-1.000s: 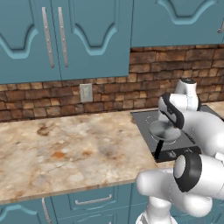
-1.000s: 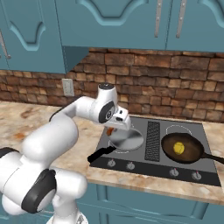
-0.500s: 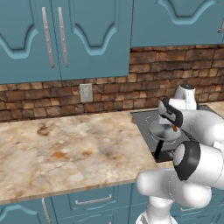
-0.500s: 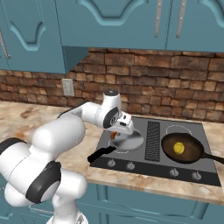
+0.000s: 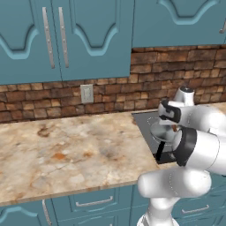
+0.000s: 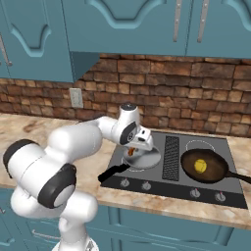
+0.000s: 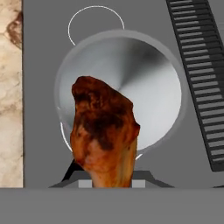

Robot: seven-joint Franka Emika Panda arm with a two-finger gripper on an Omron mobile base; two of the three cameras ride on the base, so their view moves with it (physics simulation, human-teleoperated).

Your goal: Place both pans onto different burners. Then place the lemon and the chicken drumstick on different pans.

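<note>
Your gripper (image 6: 132, 150) is clenched on the chicken drumstick (image 7: 104, 135), holding it directly above the silver-grey pan (image 6: 142, 158). In the hand view the drumstick hangs in front of the pan's shiny floor, its thick, dark-browned end toward the top of the picture and its paler narrow end running down between the fingers. You can't tell from any of the views whether the meat touches the pan or is held just clear of it.

The silver-grey pan sits on the near left burner of the dark grey cooktop (image 6: 162, 185), and a sliver of that burner's white outline shows at the pan's edge. Its black handle (image 6: 113, 172) points out toward the front left edge of the cooktop. A smaller burner ring (image 7: 96, 24) lies bare just beyond the pan in the hand view, and the black ribbed vent strip (image 6: 170, 150) runs beside the pan on its right.

On the far side of that strip you see the dark brown pan (image 6: 203, 166) on a right-hand burner, with the lemon (image 6: 200, 165) resting in its middle and its handle reaching off to the right.

In the left base view the arm hides the right part of the silver-grey pan. The marbled worktop (image 5: 66, 154) stretches left of the cooktop.
</note>
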